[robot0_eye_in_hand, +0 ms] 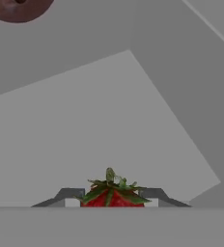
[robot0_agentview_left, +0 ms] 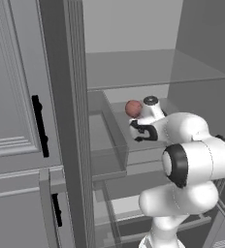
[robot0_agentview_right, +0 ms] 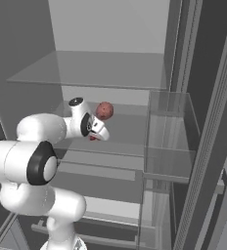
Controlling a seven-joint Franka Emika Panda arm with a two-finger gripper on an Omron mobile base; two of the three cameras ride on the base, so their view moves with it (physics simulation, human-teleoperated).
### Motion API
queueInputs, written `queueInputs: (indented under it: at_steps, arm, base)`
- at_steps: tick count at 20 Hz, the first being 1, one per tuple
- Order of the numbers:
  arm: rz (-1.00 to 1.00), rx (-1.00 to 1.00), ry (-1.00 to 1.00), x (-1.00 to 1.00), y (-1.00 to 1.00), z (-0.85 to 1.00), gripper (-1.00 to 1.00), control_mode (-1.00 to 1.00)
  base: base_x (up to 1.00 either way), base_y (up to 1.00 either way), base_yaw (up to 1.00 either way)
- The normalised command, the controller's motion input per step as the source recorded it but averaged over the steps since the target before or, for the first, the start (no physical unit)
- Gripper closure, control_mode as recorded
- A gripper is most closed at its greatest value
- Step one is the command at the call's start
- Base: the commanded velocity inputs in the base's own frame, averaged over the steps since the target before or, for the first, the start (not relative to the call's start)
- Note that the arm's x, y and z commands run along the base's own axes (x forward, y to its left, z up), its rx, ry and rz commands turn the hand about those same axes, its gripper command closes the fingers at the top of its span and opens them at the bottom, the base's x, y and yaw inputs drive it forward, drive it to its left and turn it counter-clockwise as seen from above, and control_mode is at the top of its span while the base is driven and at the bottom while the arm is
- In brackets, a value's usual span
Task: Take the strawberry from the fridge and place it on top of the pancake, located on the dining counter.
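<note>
As you read the left base view, note the arm reaching into the open fridge (robot0_agentview_left: 134, 63), its wrist bent down over a middle shelf (robot0_agentview_left: 134, 138). A pinkish-red round lump (robot0_agentview_left: 133, 108) sits on that shelf just beside the wrist; the fingertips are hidden behind the hand.

From the right base view you see the same reach from the other side: the hand points down and inward at the shelf, a sliver of red, the strawberry (robot0_agentview_right: 93, 138), shows under it, and the lump lies just behind and above it.

Through the hand view you get the deciding relation. The gripper (robot0_eye_in_hand: 111, 197) has its two fingers closed on the strawberry, which sits squarely between them with its green leafy cap turned toward the camera, so its long axis runs along the gripper's own line. The lump shows at the top left corner, well apart from the fingers.

Judged from this, your coming move is a straight withdrawal: lift clear of the shelf, then back out of the fridge, keeping away from the lump and the shelf above.
</note>
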Motion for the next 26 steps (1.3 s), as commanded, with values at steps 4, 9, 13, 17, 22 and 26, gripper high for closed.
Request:
queueInputs:
  at_steps: [4, 9, 13, 17, 22, 26]
  arm:
    - [0.06, 0.04, -0.06, -0.74, 0.0, 0.26, 1.0, -1.0]
    - [0.04, 0.06, -0.11, -0.77, 0.0, 0.6, 1.0, -1.0]
    - [0.04, 0.01, -0.05, -0.73, 0.0, 0.49, 1.0, -1.0]
    - [0.07, 0.0, -0.02, -0.81, 0.0, 0.37, 1.0, -1.0]
    - [0.09, 0.0, -0.02, -0.81, 0.02, 0.49, 1.0, -1.0]
    - [0.15, 0.0, 0.0, -0.64, 0.18, 0.67, 1.0, -1.0]
  base:
    - [0.0, 0.0, 0.0]
    - [0.0, 0.0, 0.0]
    - [0.0, 0.0, 0.0]
    - [0.0, 0.0, 0.0]
    - [0.0, 0.0, 0.0]
    - [0.0, 0.0, 0.0]
